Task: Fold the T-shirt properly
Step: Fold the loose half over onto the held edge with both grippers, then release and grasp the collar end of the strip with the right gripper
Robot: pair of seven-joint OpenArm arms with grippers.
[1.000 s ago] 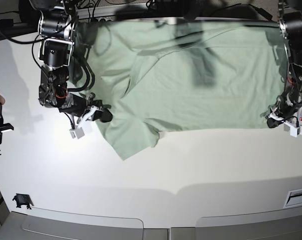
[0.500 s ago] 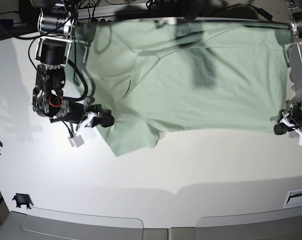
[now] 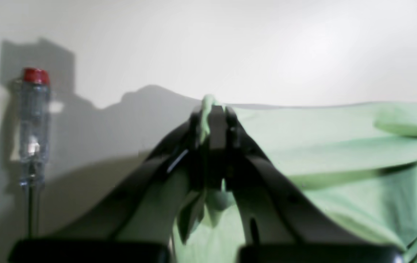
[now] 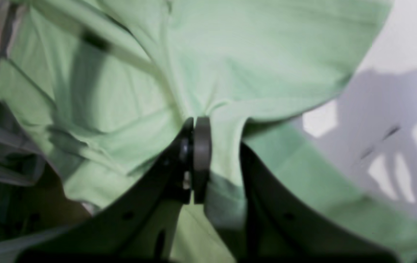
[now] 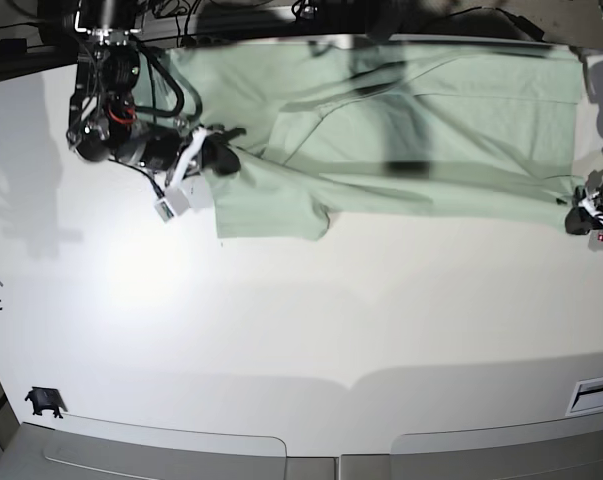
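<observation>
A pale mint-green T-shirt (image 5: 401, 130) lies stretched across the top of a white table (image 5: 311, 320), filling most of the upper half of the base view from near the upper left to the right edge. Its lower hem runs nearly level across the frame, and a sleeve (image 5: 271, 205) juts down left of centre.

At upper left in the base view, the right gripper (image 5: 219, 155) has its jaws closed on a bunched fold at the shirt's left edge; its wrist camera shows the black fingers (image 4: 195, 153) pressed together with green cloth pinched between them and draped over one side.

At the far right edge of the base view, the left gripper (image 5: 581, 215) is likewise clamped tight on the shirt's lower right corner. The left wrist view shows a thin ridge of fabric (image 3: 206, 117) squeezed up between the closed tips, with the rest of the shirt spreading away to the right of that frame. At the left of the same view stands an upright clear-handled, red-capped screwdriver (image 3: 33, 117).

Small dark parts (image 5: 43, 402) lie at lower left on the table.
</observation>
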